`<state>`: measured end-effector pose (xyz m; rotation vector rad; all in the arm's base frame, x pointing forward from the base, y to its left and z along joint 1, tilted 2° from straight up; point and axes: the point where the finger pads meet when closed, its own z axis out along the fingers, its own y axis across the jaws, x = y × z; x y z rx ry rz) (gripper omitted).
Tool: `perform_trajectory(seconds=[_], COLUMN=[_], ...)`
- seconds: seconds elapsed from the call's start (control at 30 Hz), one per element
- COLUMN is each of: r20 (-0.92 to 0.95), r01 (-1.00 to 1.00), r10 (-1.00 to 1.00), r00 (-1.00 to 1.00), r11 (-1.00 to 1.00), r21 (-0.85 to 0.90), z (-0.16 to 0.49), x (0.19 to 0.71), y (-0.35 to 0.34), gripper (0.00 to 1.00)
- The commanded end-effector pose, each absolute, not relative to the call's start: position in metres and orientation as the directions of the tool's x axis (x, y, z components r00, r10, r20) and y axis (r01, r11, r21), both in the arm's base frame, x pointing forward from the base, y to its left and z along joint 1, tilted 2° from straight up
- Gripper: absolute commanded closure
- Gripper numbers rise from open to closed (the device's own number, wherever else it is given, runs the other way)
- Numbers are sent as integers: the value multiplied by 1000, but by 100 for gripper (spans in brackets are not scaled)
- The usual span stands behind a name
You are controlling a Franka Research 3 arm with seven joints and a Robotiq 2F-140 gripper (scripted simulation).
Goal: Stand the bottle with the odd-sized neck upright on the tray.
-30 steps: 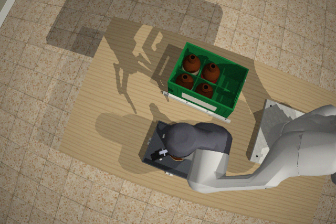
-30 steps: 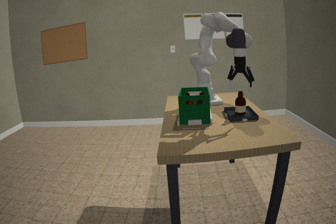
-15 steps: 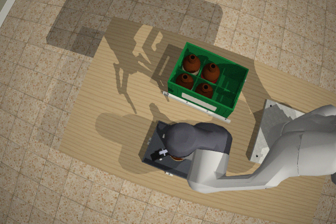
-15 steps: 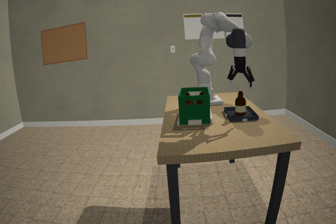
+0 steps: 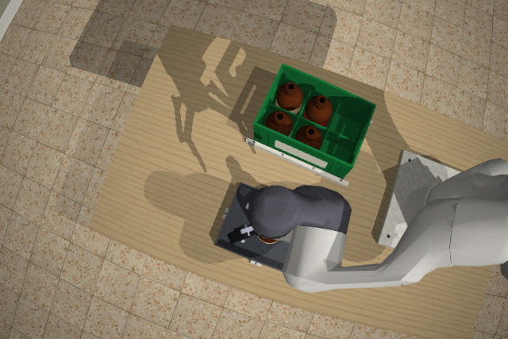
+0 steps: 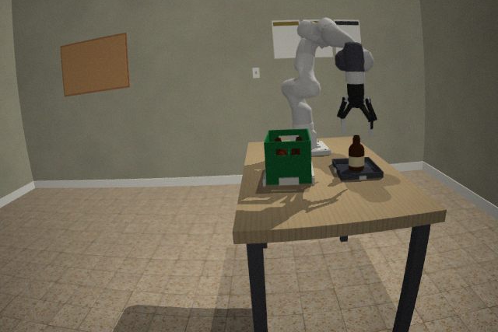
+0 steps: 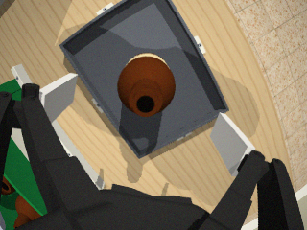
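Observation:
A brown bottle point(image 5: 268, 240) point(image 6: 356, 155) point(image 7: 146, 79) with a cream label stands upright on the dark tray point(image 5: 233, 213) point(image 6: 349, 177) point(image 7: 98, 62). My gripper point(image 6: 357, 129) point(image 7: 147, 106) is open and empty above the bottle, its fingertips wide apart and clear of the neck. The green crate point(image 5: 303, 164) point(image 6: 287, 166) point(image 7: 19, 165) stands level on the table. Several brown bottles point(image 5: 288, 97) stand upright in it; the compartments at its right end in the top view hold none. In that view my arm hides part of the tray and most of its bottle.
A white strip point(image 5: 295, 161) runs along the crate's tray-facing side, between crate and tray. The robot's base plate point(image 5: 385, 229) point(image 6: 321, 149) is beyond the crate's end. The tray lies near a long edge of the table point(image 5: 163, 212) point(image 6: 321, 215).

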<state>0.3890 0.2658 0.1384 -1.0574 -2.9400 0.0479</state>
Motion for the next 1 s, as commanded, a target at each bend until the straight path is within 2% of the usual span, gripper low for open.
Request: perform_trajectory(seconds=[0.0, 0.97], r20=[7, 7], r01=[642, 642], r10=[643, 643], r00=[-766, -766], r11=[766, 766], r21=[-32, -31], z=[139, 181], x=[390, 391], y=[266, 267], gripper=[0, 0])
